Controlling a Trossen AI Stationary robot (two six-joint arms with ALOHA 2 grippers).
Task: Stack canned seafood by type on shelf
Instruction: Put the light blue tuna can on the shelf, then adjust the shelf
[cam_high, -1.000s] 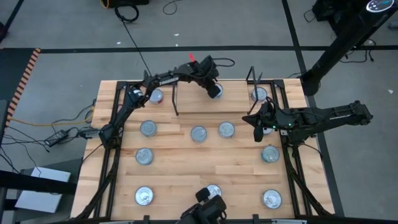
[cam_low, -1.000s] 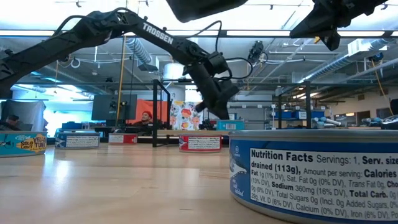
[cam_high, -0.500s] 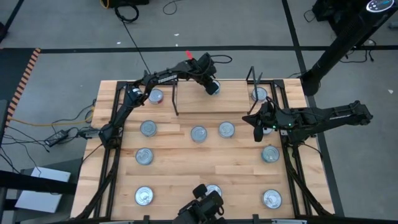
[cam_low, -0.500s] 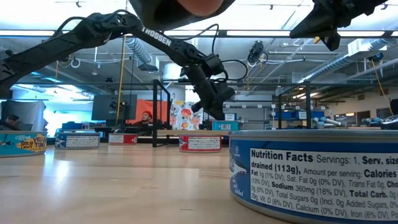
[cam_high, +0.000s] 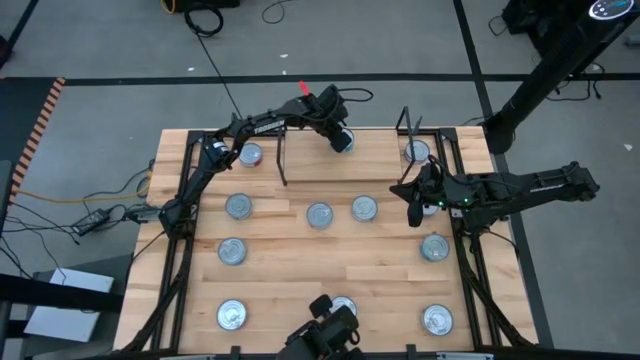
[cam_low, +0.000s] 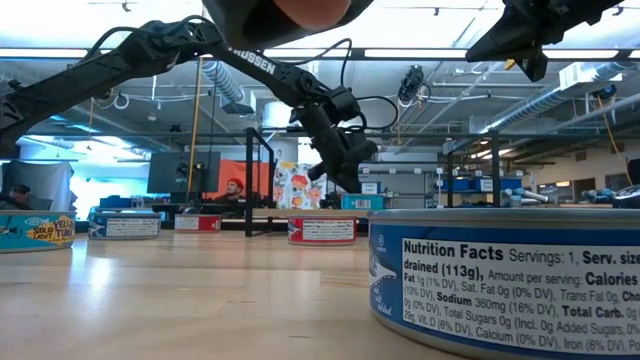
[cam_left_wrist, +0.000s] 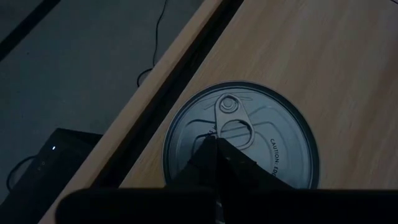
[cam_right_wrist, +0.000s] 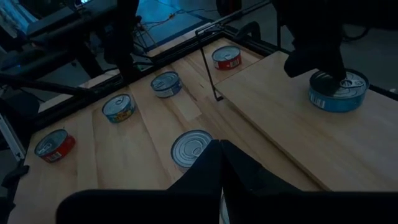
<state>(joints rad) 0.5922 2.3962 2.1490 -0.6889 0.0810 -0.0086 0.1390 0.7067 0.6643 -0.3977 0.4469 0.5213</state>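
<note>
Judged barely begun: just one blue tin (cam_left_wrist: 267, 143) seen lying flat on the shelf (cam_high: 380, 160), at 12 o'clock on the table (cam_high: 300, 270), with nothing stacked on it yet. Another tin (cam_high: 415, 152), by the end frame toward 2 o'clock, rests beside the board, not on it. Left to do: a red tin (cam_high: 250, 155) outside the other end frame at 10 o'clock, plus nine loose tins (cam_high: 319, 215) spread singly from 9 through 6 to 4 o'clock, all unsorted. Left gripper (cam_high: 340, 138) fingers together, tips just over the blue tin's lid by the pull tab, not clamped around it. Right gripper (cam_high: 414, 203) also closed and empty, hovering at 3 o'clock. Against a second ago: left gripper and its tin nudged slightly toward 12 o'clock; right arm and loose tins unchanged.
</note>
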